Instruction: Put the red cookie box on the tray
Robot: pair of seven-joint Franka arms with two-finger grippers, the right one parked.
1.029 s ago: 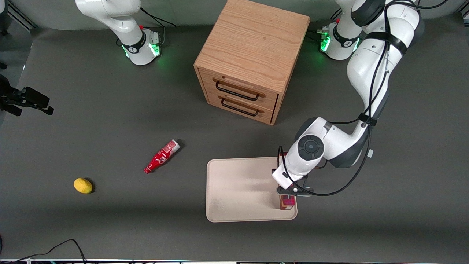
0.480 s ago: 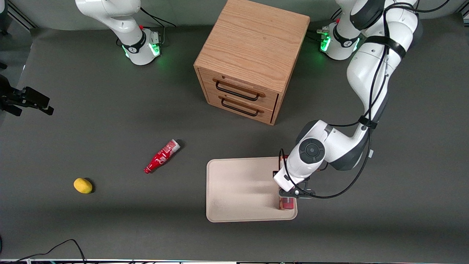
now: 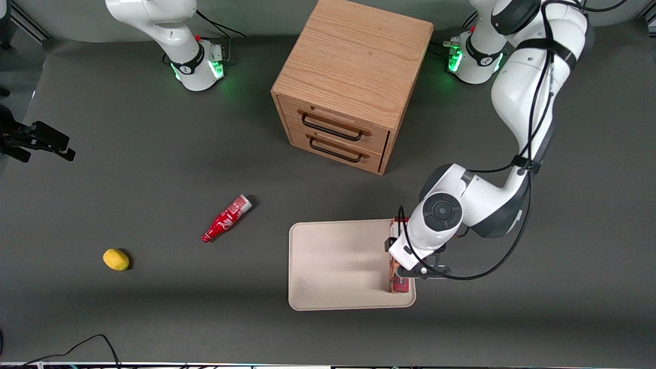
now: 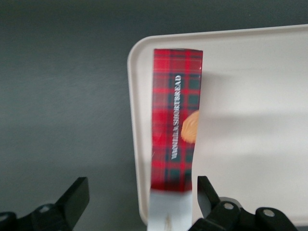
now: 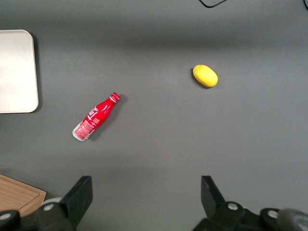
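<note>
The red cookie box (image 4: 175, 120) lies on the cream tray (image 4: 250, 96), along the rim at the tray's edge toward the working arm's end. It rests on a long narrow side, its plaid strip with white lettering facing up and its white end nearest the wrist camera. My left gripper (image 4: 142, 202) hovers over that white end, open. One of its black fingers (image 4: 77, 197) is over the dark table, the other is over the tray, and neither touches the box. From the front, the hand (image 3: 417, 266) covers the middle of the box (image 3: 399, 283) on the tray (image 3: 333, 266).
A wooden two-drawer cabinet (image 3: 353, 82) stands farther from the front camera than the tray. A small red bottle (image 3: 226, 219) and a yellow lemon-like object (image 3: 116, 259) lie toward the parked arm's end. A black cable (image 3: 77, 348) curls at the table's front edge.
The working arm's hand has shifted slightly toward its own end of the table, uncovering more of the box. The box stays on the tray.
</note>
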